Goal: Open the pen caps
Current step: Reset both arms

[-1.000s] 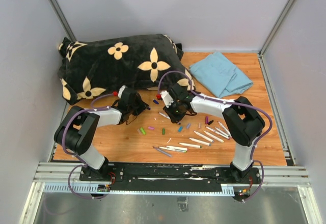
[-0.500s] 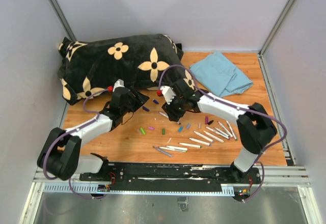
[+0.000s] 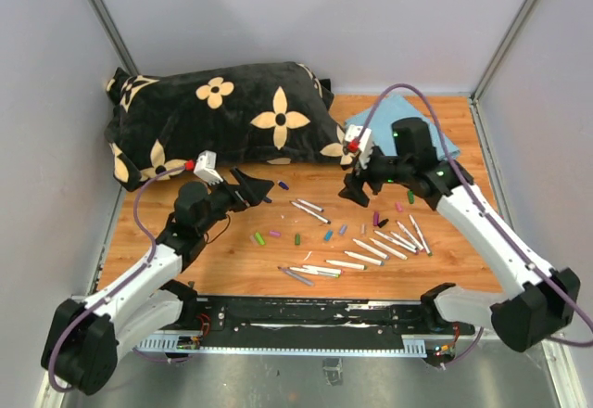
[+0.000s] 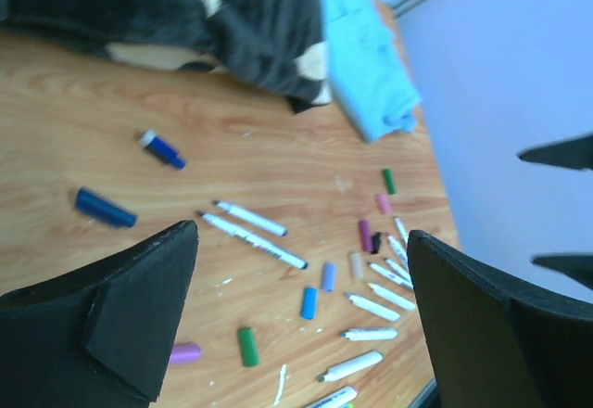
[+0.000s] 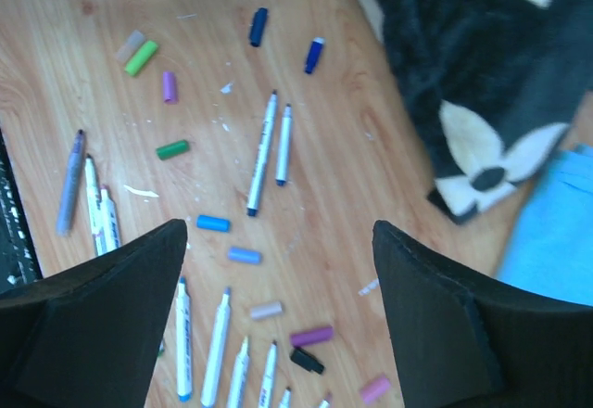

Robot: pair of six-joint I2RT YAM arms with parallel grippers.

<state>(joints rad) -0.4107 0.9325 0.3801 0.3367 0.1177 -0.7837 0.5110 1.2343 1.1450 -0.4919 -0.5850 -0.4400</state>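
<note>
Since a second earlier, the two grippers have separated. Then they stood close together over the middle of the table, jaws nearly closed. Now the left gripper [image 3: 253, 190] sits higher, with its jaws spread wide. The left arm [image 3: 148, 269] is stretched out low towards the near left corner. The right gripper [image 3: 358, 192] has swung right and back, jaws also wide, and its wrist is now over the edge of the blue cloth [image 3: 380, 113]. Two white pens [image 3: 310, 210] lie uncovered side by side between the grippers. A dark blue cap [image 4: 105, 208] shows beside the left fingers.
</note>
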